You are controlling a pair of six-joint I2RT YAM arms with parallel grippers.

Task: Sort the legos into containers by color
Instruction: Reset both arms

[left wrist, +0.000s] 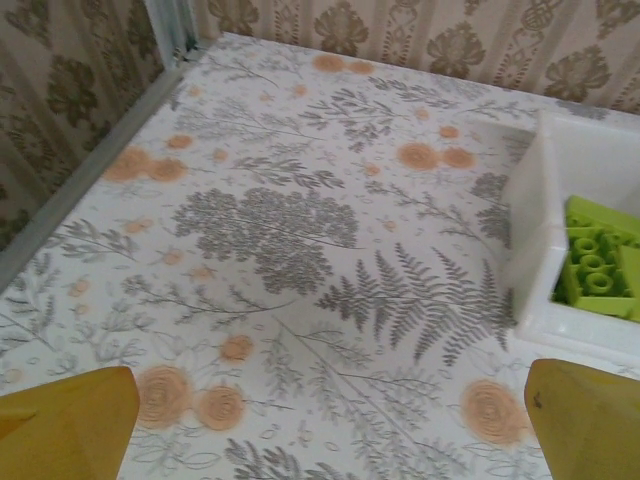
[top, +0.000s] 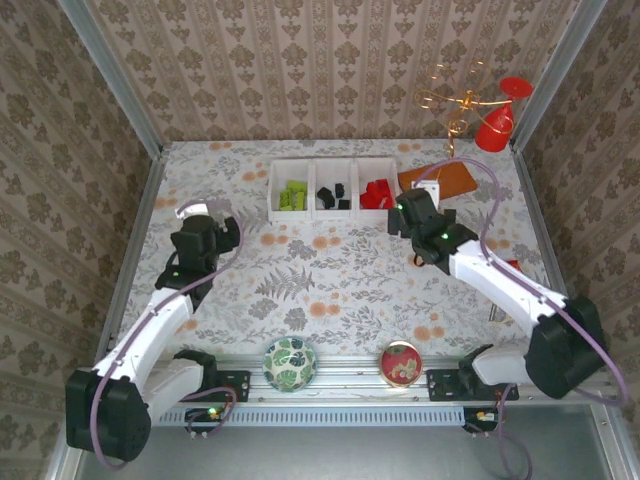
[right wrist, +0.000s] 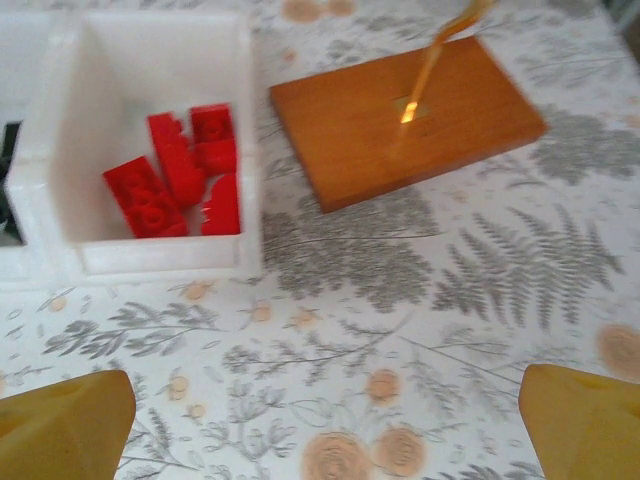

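The white three-compartment tray [top: 311,165] stands at the back middle of the table. Its left cell holds lime green legos [top: 292,195], the middle cell black legos [top: 333,194], the right cell red legos [top: 377,193]. My left gripper [top: 224,224] hovers open over bare tablecloth, left of the tray. In the left wrist view the gripper [left wrist: 330,425] is empty, with the green legos [left wrist: 597,270] at the right edge. My right gripper [top: 403,208] is open just in front of the red cell. In the right wrist view the gripper [right wrist: 325,430] holds nothing, and the red legos [right wrist: 180,175] lie inside the tray wall [right wrist: 160,255].
An orange-brown board [top: 445,180] [right wrist: 400,120] lies right of the tray. Two round patterned bowls [top: 290,362] [top: 402,363] sit at the near edge. A gold wire stand with red cones [top: 490,110] rises at the back right corner. Patterned walls enclose the table.
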